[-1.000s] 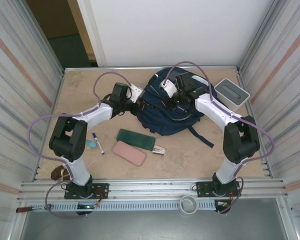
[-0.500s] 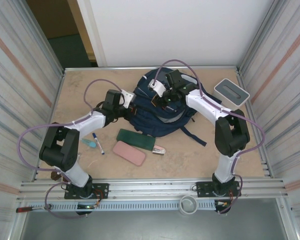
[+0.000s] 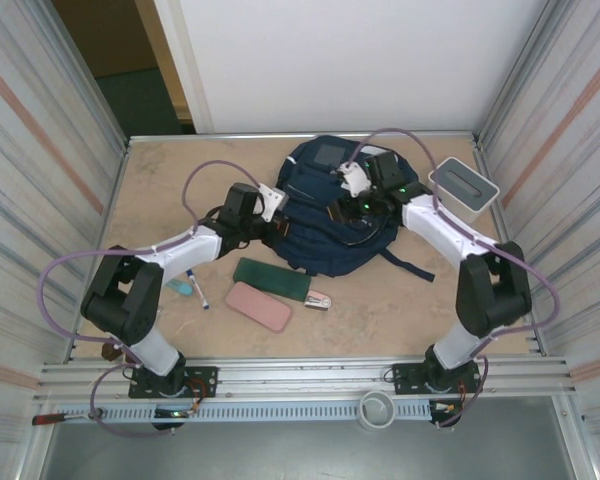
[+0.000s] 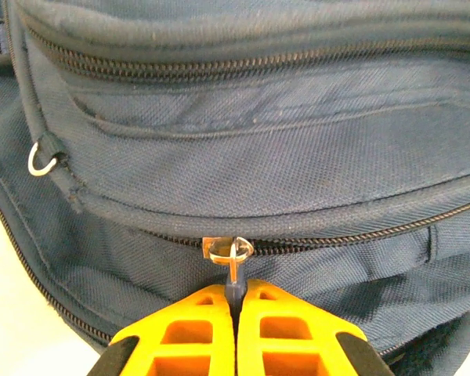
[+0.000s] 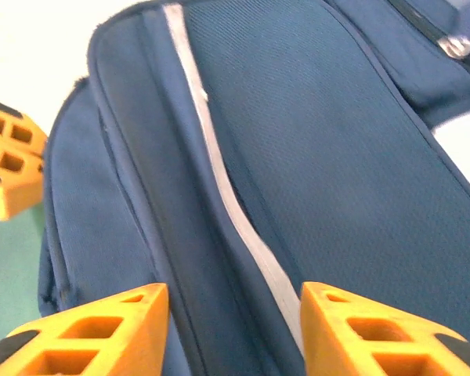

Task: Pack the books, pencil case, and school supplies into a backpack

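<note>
Left gripper (image 4: 236,304) pinching zipper pull (image 4: 233,270), backpack (image 4: 258,149) ahead

- Nothing legible anywhere right now: no words, numbers or brands.
- The large navy-blue fabric backpack (image 3: 315,190) carries a grey square patch (image 3: 328,153) at its twelve o'clock edge, too small to read.
- The white box with grey top (image 3: 463,187), at two o'clock on the table, shows no readable mark.

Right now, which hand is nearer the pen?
Left. Left hand pinches the zipper pull of the backpack, beyond the pen; right hand hovers over the backpack, farther right.
</note>
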Motion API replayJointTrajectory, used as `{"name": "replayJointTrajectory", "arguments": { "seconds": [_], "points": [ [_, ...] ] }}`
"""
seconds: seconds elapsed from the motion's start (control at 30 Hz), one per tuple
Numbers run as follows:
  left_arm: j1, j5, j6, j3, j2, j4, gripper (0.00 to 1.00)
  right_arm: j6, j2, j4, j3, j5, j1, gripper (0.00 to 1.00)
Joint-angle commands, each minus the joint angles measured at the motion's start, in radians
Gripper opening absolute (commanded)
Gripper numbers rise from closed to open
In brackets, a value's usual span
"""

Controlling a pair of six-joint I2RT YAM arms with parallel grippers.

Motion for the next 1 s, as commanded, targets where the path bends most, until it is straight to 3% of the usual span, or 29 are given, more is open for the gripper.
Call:
{"name": "replayJointTrajectory", "arguments": {
  "seconds": [0.0, 0.13, 0.27, 0.5, 0.77, 0.87, 0.97],
  "points": [
    [-0.019, 0.018, -0.01, 0.051, 0.009, 0.0, 0.0, 0.247, -0.121, -0.006, -0.121, -0.021, -0.079, 0.56],
    [-0.023, 0.018, -0.005, 0.053, 0.013, -0.003, 0.0, 0.433, -0.185, 0.045, -0.266, -0.022, -0.212, 0.69],
    [-0.026, 0.021, 0.001, 0.05, 0.016, -0.013, 0.0, 0.53, -0.133, 0.16, -0.311, -0.065, -0.289, 0.72],
    [-0.041, 0.016, 0.009, 0.034, 0.015, -0.034, 0.0, 0.538, 0.126, 0.229, -0.123, -0.157, -0.296, 0.66],
    [-0.126, 0.017, 0.002, 0.089, 0.049, -0.034, 0.0, 0.518, 0.373, 0.148, 0.224, -0.227, -0.287, 0.62],
    [-0.166, 0.018, -0.009, 0.142, 0.088, -0.028, 0.0, 0.492, 0.387, 0.088, 0.311, -0.218, -0.286, 0.63],
    [-0.197, 0.02, -0.017, 0.184, 0.116, -0.019, 0.0, 0.454, 0.319, 0.049, 0.284, -0.151, -0.291, 0.65]
  ]
}}
